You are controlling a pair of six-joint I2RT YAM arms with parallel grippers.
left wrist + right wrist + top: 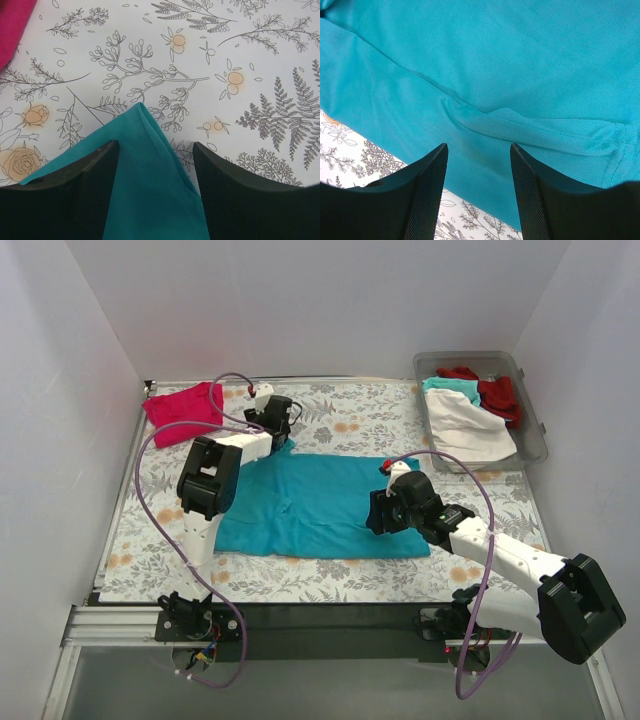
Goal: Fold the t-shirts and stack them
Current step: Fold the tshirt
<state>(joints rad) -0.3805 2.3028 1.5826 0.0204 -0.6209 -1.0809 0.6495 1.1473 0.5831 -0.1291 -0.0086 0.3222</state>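
A teal t-shirt point(320, 510) lies spread flat in the middle of the flowered tablecloth. My left gripper point(283, 435) is at its far left corner. In the left wrist view that pointed corner point(145, 170) lies between the fingers of my open left gripper point(156, 147), which are not pressed on it. My right gripper point(378, 512) hovers over the shirt's right part. Its wrist view shows my right gripper point(479, 147) open above a hem fold of the teal cloth point(495, 65). A magenta-pink t-shirt point(183, 405) lies folded at the far left; its edge point(12, 25) shows in the left wrist view.
A clear plastic bin point(532, 415) stands at the back right with white point(465, 428), red point(500, 395) and teal point(450, 385) shirts in it. White walls close in the table on three sides. Purple cables loop off both arms.
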